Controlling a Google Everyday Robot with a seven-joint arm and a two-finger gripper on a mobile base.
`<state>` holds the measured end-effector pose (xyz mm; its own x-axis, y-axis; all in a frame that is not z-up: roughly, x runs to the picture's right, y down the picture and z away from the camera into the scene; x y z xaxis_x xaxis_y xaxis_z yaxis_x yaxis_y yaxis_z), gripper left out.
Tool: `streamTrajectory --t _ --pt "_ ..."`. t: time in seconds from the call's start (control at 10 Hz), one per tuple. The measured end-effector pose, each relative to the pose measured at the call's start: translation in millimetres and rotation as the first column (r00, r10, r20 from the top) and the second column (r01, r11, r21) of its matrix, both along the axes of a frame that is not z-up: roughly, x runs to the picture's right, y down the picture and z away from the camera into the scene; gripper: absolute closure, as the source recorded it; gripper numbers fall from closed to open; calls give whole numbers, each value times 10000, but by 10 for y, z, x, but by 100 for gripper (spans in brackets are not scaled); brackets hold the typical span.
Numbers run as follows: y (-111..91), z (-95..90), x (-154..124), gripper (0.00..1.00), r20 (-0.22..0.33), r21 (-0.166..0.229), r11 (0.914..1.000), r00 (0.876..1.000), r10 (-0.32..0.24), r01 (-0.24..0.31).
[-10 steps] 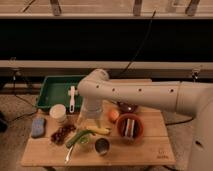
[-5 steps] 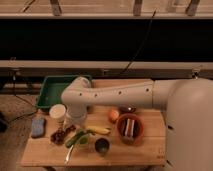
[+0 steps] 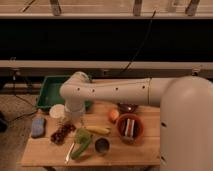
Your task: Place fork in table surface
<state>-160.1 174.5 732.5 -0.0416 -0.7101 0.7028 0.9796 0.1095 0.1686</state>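
Shifted since half a second earlier: arm [image 3: 105,91] swung further left, elbow over green tray [image 3: 48,91].
Pincer [image 3: 74,121]: centre-left of frame, low over worktop [image 3: 142,152], between white cup [image 3: 56,111] and banana [image 3: 98,130]; partly open.
Fork [image 3: 69,153]: lay on worktop, lower left of centre, just beside cucumber [image 3: 81,145].
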Motion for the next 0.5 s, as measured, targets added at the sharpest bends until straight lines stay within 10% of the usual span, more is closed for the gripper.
streamTrajectory --t 0.5 --pt "44 273 95 36 -304 162 9995 9991 -282 287"
